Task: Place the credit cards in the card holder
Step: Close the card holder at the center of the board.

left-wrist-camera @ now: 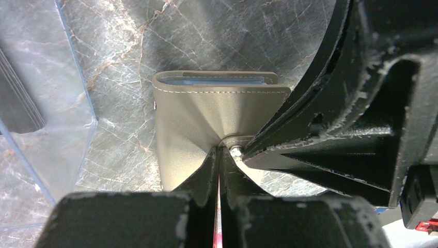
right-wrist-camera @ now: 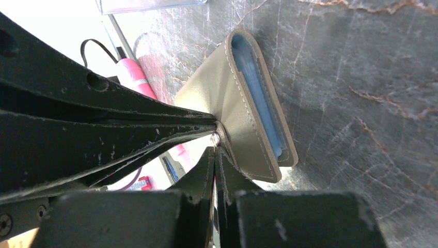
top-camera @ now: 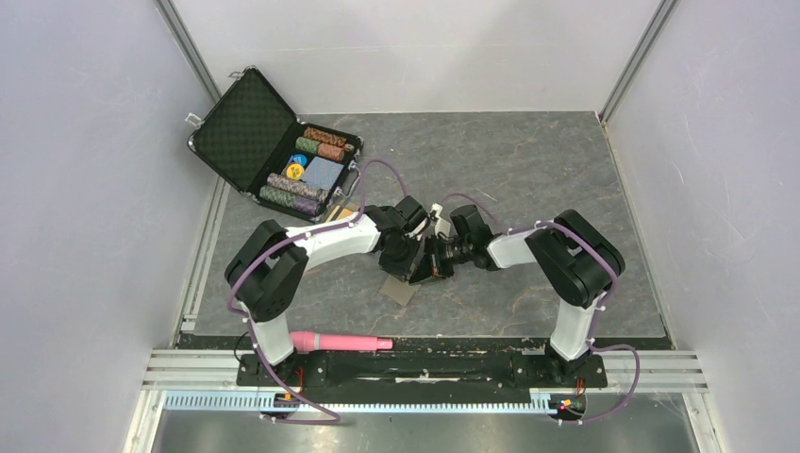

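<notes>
The card holder (left-wrist-camera: pixel 196 119) is a taupe folded wallet with light blue inside, held just above the dark marble table. It also shows in the right wrist view (right-wrist-camera: pixel 243 119), and its lower end shows in the top view (top-camera: pixel 398 288). My left gripper (left-wrist-camera: pixel 219 155) is shut on a pinched fold of its outer face. My right gripper (right-wrist-camera: pixel 216 150) is shut on it at the same spot, by the metal snap. The two grippers meet at mid-table (top-camera: pixel 429 257). No credit card is clearly in view. Whether any card sits inside the holder is hidden.
An open black case of poker chips (top-camera: pixel 283 151) stands at the back left. A clear plastic piece (left-wrist-camera: pixel 57 103) lies on the table just left of the holder. A pink cylinder (top-camera: pixel 340 342) lies by the left arm's base. White walls enclose the table.
</notes>
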Motion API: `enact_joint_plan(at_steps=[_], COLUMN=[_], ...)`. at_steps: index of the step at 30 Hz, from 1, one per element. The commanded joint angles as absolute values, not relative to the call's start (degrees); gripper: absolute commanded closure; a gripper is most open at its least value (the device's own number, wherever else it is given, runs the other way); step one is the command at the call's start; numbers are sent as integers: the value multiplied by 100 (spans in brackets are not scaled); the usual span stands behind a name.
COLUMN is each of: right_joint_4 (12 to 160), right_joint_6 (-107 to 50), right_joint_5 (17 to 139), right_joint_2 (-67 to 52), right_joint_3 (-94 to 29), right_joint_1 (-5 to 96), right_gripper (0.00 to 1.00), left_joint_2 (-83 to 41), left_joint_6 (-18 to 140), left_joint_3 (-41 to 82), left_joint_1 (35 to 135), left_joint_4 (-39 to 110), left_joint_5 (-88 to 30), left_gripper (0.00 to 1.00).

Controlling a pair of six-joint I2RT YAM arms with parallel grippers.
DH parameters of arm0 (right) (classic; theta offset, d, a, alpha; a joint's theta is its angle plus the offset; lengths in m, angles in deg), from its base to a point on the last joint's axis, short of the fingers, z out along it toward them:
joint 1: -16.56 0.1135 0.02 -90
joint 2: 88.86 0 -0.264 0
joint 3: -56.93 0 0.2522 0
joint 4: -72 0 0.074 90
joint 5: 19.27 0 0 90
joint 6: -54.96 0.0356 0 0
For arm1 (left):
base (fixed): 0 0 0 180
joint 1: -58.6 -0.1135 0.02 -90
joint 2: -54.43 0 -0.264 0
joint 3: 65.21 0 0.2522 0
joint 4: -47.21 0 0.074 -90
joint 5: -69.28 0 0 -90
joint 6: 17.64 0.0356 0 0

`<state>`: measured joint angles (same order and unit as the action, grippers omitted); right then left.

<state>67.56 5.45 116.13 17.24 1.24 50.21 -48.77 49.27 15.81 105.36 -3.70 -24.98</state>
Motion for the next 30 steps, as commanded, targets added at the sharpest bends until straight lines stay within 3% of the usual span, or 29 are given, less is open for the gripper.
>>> enact_joint_plan(at_steps=[1,10,19,30], right_joint_4=[7916,8986,7285,6846], right_joint_6=[-236,-565,141,356], right_joint_5=[10407,9833,10850,11040], right_joint_2=[2129,2312,1475,1405], right_joint_3=[28,-89,76,204], right_joint_1=[5089,5151,5118,5119], right_gripper=[100,100,100,100], left_joint_2=[-4976,-5028,-4467,-4371], left_joint_6=[4951,5003,4941,4942], left_joint_3=[1385,1411,1544,1552], left_joint_1=[10545,10581,10580,10575], left_joint_4=[347,339,352,219], left_joint_5=[-2563,-2579,-2519,-2545], left_gripper=[98,98,98,98])
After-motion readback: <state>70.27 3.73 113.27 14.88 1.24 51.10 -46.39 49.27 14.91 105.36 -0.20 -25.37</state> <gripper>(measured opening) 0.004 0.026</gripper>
